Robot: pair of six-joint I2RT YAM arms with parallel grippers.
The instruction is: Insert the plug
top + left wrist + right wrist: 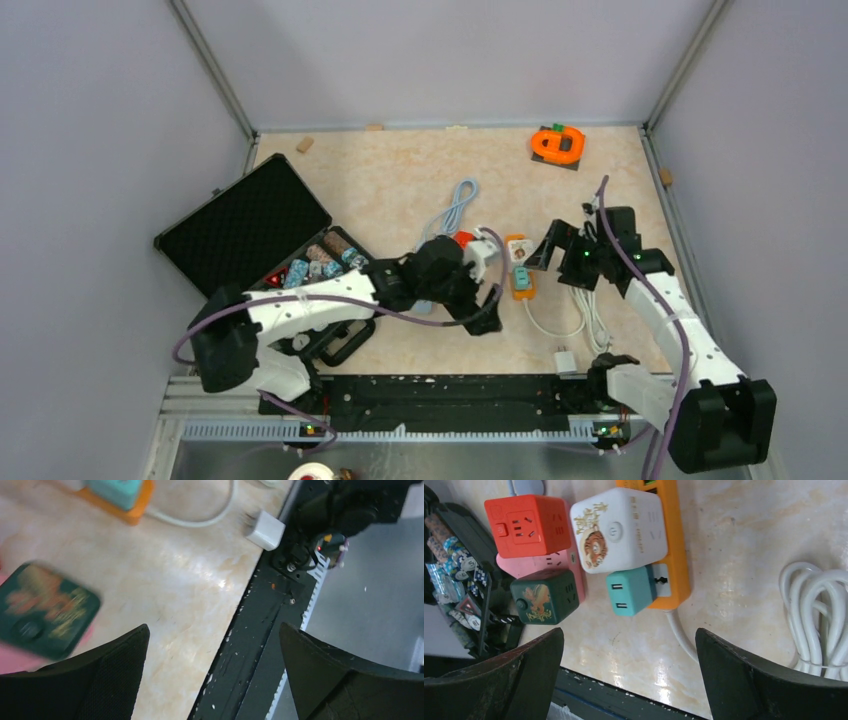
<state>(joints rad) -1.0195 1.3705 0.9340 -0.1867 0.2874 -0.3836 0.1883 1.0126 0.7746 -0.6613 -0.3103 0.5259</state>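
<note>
— Two grippers in shot and neither has anything. The left gripper (214, 630) has its jaws spread wide over bare table, and the right gripper (629, 632) is just as wide, with nothing between its fingers.

— So where's the plug?

— The small white square plug (265, 529) is lying flat on the marbled beige table (165, 580), right beside the black front rail (260, 625). It sits ahead of the left fingers, not between them. Its prongs just show on the left wrist camera.

— And the target?

— The long orange power strip (674, 555) is right under the right wrist camera. It already carries a white cube adapter with a tiger print (619, 527) and a teal block adapter (630, 590), and one free socket shows beside the teal one. A red cube socket (526, 525) and a dark green cube socket (544, 596) sit alongside. Which outlet is meant, I can't tell.

— What stage is this, then?

— I'd call it the approach, with the pickup not yet made. The left arm looks best placed. Next it needs to come down squarely over the plug, pinch the body by its sides and leave the prongs clear. Then it lifts, turns the prongs to match the slots and presses straight in. The right gripper could brace the strip so it doesn't slide. The coiled white cable (819, 615) nearby could snag.
</note>
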